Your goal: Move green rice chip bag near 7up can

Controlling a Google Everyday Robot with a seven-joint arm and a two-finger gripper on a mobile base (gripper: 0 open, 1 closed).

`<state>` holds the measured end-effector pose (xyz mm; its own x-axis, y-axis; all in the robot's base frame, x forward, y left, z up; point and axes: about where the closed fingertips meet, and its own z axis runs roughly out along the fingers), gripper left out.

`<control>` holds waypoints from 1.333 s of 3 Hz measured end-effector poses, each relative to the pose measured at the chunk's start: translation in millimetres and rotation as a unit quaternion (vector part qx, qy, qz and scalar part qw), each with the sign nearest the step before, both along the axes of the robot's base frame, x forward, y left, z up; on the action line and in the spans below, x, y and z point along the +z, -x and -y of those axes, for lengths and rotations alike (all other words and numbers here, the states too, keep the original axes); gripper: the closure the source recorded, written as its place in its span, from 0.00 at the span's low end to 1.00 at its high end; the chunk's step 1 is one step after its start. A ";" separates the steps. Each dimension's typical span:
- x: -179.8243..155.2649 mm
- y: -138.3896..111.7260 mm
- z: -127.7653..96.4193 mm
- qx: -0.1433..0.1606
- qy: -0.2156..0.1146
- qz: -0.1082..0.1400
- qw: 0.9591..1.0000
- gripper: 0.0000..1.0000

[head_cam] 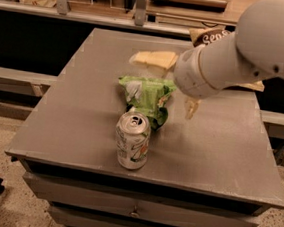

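Observation:
The green rice chip bag (146, 97) lies crumpled on the grey table (82, 110), right behind the 7up can (132, 140) and touching or nearly touching it. The can stands upright near the table's front edge, with white and green sides and a silver top. My gripper (171, 83) hovers just above and behind the bag. It is open and holds nothing. One pale finger (155, 59) points to the back left, and the other finger (190, 108) hangs to the right of the bag. The white arm covers the back right of the table.
A tan-and-brown chip bag (209, 36) lies at the table's back right, mostly hidden behind my arm. The table has drawers below its front edge. A counter with rails runs along the back. The floor lies to the left and in front.

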<state>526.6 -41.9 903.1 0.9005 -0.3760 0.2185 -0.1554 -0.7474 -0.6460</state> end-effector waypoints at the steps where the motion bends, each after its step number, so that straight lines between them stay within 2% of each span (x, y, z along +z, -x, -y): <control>1: 26.4 -16.0 29.7 -0.051 -0.036 -0.013 0.998 0.00; 2: 47.8 -13.4 57.3 -0.118 -0.078 -0.010 0.990 0.00; 3: 54.7 -20.9 61.1 -0.132 -0.088 0.007 0.987 0.00; 4: 53.8 -19.8 59.8 -0.129 -0.087 0.005 0.988 0.00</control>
